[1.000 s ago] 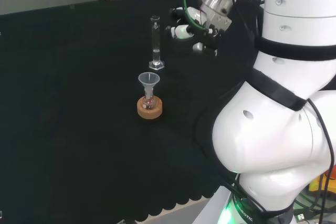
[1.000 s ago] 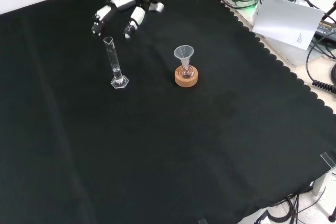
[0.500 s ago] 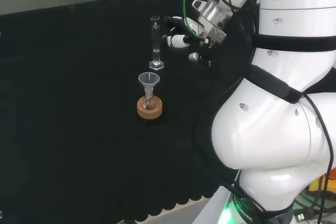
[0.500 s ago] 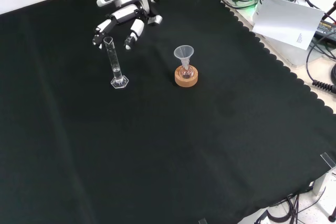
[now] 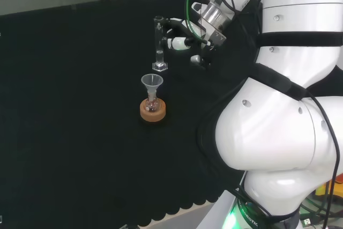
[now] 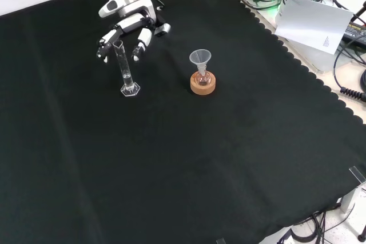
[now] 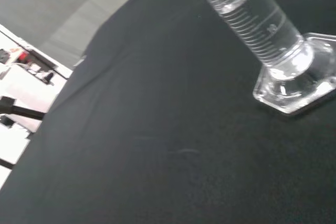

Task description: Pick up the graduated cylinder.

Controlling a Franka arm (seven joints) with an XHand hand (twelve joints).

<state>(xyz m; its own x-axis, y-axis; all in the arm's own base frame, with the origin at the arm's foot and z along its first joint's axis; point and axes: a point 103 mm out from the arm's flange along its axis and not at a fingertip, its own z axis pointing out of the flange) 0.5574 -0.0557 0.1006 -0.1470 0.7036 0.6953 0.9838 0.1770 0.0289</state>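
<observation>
The graduated cylinder (image 6: 126,68) stands upright on the black cloth (image 6: 189,164), left of the cork ring (image 6: 203,83) in the front view. This ring carries a small flask (image 6: 202,78) with a funnel (image 6: 200,58) on top. The cylinder rests on its flat hexagonal foot (image 7: 296,80), which is why it stays vertical without support. Its long axis goes straight up from the cloth and its open mouth points to the ceiling. In the wrist view the printed scale runs along the tube.

The hand (image 6: 128,27) is at the far side of the cylinder in the front view, at the height of the upper part of the tube. Its fingers (image 6: 139,48) are spread and only a little bent, one group on each side of the tube, and they do not hold anything. I judge this posture prepares a side grasp: the tube is between the fingers, so they can close around it. Whether a finger already touches the glass I cannot tell. In the head view the hand (image 5: 185,35) is just right of the cylinder (image 5: 159,44).
</observation>
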